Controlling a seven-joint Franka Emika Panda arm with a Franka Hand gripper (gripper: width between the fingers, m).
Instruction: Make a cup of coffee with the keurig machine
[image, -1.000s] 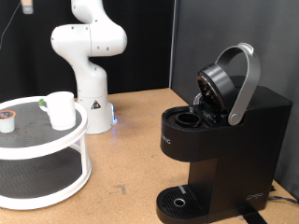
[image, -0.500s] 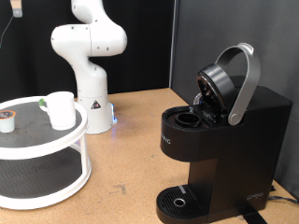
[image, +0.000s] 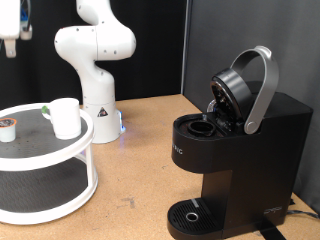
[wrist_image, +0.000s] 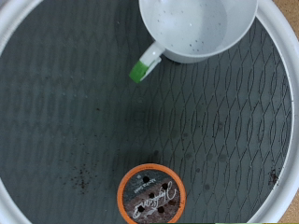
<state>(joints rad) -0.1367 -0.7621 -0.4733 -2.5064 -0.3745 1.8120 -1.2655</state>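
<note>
The white cup (image: 65, 117) stands on the top shelf of a round white stand (image: 88, 143), at the exterior view's left. A brown-topped coffee pod (image: 8, 128) sits on the same shelf, left of the cup. The black keurig machine (image: 262, 150) stands at the right with its lid (image: 240, 88) raised and the pod chamber (image: 200, 128) open. My gripper (image: 12, 28) shows only in part at the top left corner, high above the pod. The wrist view looks down on the cup (wrist_image: 198, 28) and the pod (wrist_image: 152, 194); my fingers do not show there.
The cup with a green-tipped handle stands on the dark mesh shelf (wrist_image: 65, 112). The stand has a lower shelf (image: 40, 185). The robot's white base (image: 95, 60) stands behind the stand. Bare wooden table (image: 140, 170) lies between stand and machine.
My gripper has moved left and down at the exterior view's top left, coming further into view above the stand. The cup, pod and machine have not moved.
</note>
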